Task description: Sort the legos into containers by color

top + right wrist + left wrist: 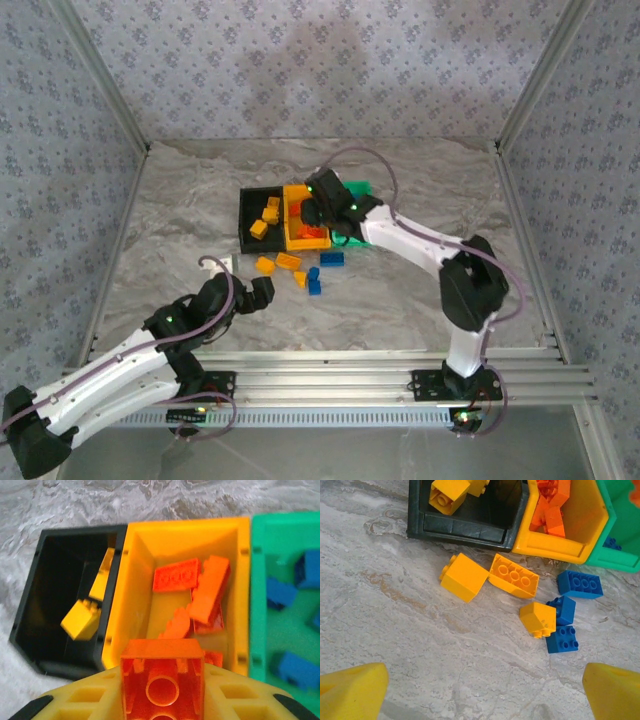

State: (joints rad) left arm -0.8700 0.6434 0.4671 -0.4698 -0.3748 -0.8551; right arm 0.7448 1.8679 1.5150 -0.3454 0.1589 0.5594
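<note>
Three joined containers stand mid-table: a black bin (pixel 243 215), a yellow-orange bin (pixel 292 240) and a green bin (pixel 362 188). My right gripper (pixel 318 215) hangs over the yellow-orange bin (pixel 185 537), shut on an orange-red lego (pixel 162 677). Below it lie more orange-red legos (pixel 176 575). Yellow legos (pixel 82 620) sit in the black bin (pixel 30 595) and blue legos (pixel 281 592) in the green bin (pixel 260 580). My left gripper (pixel 485 692) stands wide open over bare table, short of three loose yellow legos (pixel 464 576) and three loose blue legos (pixel 579 584).
The loose legos (pixel 300 270) lie just in front of the bins, between the two arms. The marble-patterned tabletop (pixel 180 220) is walled by patterned panels on three sides. A metal rail (pixel 380 365) runs along the near edge.
</note>
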